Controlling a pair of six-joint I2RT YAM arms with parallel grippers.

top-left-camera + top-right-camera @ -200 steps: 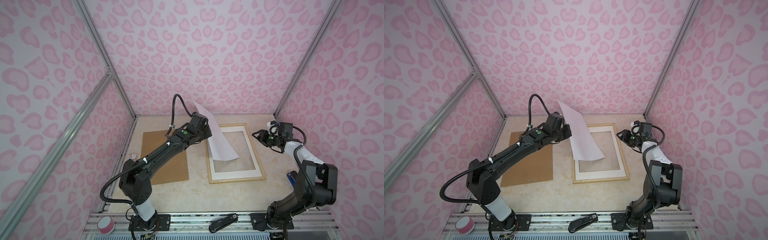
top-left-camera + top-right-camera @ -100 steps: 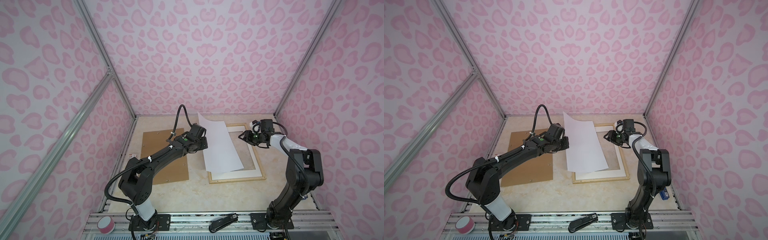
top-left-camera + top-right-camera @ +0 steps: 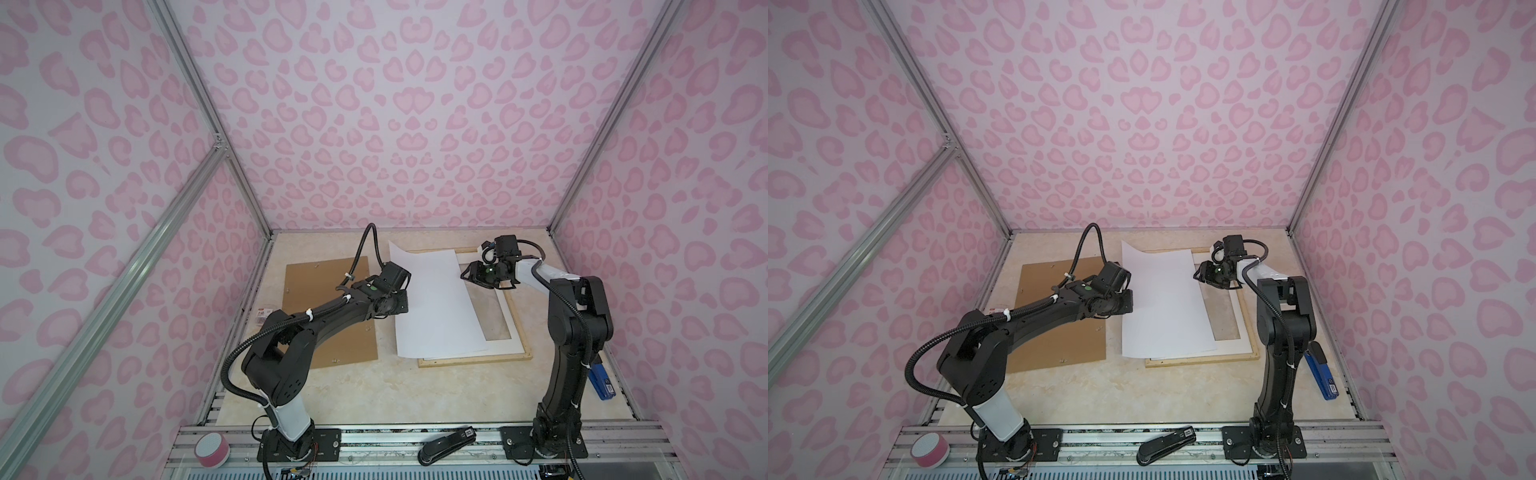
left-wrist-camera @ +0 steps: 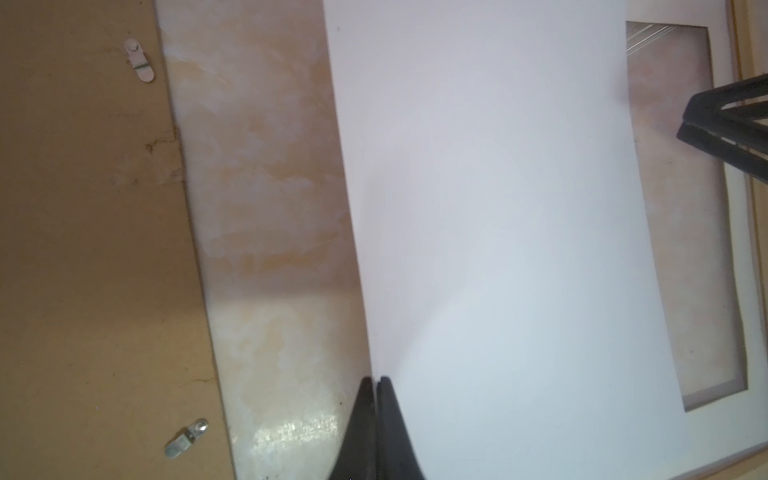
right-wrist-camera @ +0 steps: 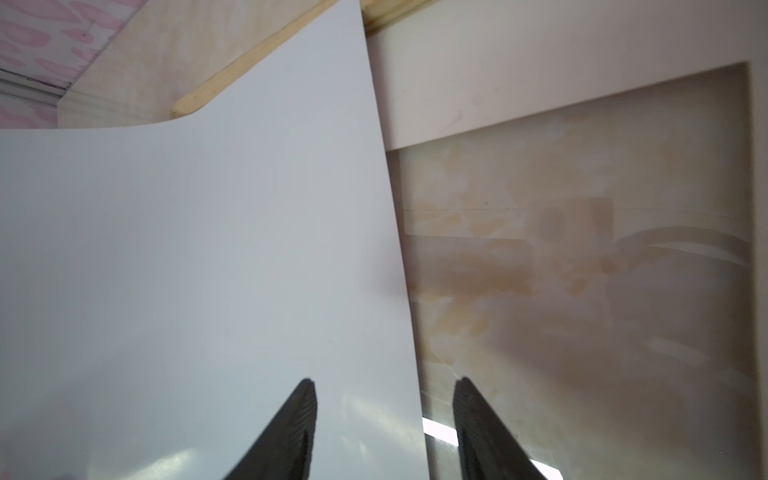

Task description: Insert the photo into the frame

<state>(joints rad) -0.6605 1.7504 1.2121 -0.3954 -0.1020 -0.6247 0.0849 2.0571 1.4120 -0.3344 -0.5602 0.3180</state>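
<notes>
Left end effector (image 4: 376,379) tight on photo (image 4: 498,208), seemingly atop frame (image 3: 473,360)

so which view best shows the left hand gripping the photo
The left wrist view: the left hand is shut on the photo edge, close up. Both top views show it small, the pinch hidden. The right wrist view misses it.
</notes>
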